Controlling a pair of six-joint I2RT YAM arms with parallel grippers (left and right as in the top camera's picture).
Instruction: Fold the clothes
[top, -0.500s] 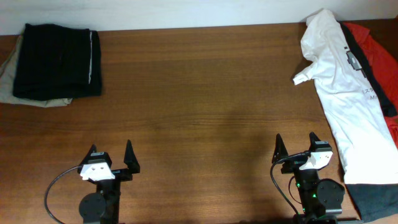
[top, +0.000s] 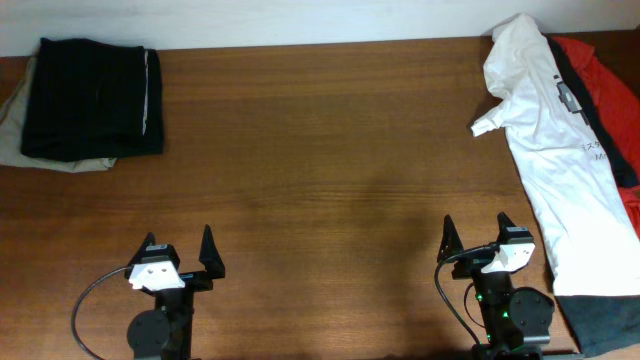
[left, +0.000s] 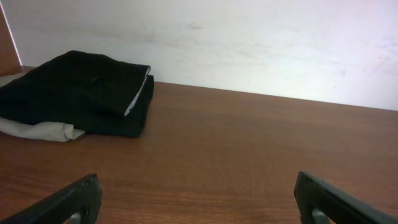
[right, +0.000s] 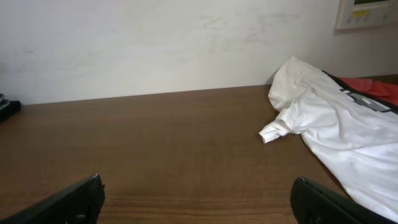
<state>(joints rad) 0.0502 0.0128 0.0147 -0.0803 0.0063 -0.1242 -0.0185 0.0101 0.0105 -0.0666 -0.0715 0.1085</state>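
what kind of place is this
Likely a robotics lab bench: left arm and right arm mounted at a wooden table, plain white wall behind, T-shirt and folded black garment laid out.

Straight ahead of your left gripper (top: 178, 240) the surface (top: 320, 170) is bare. The only obstacle there is the folded black garment (top: 92, 97) on a beige one (top: 15, 135), far ahead and off to its left. Your right gripper (top: 476, 228) also has open wood ahead. Just to its right, the white T-shirt (top: 555, 150) stretches to the far edge, lying over the black-and-red garment (top: 600, 75). The wall (left: 249, 43) closes off the far side.
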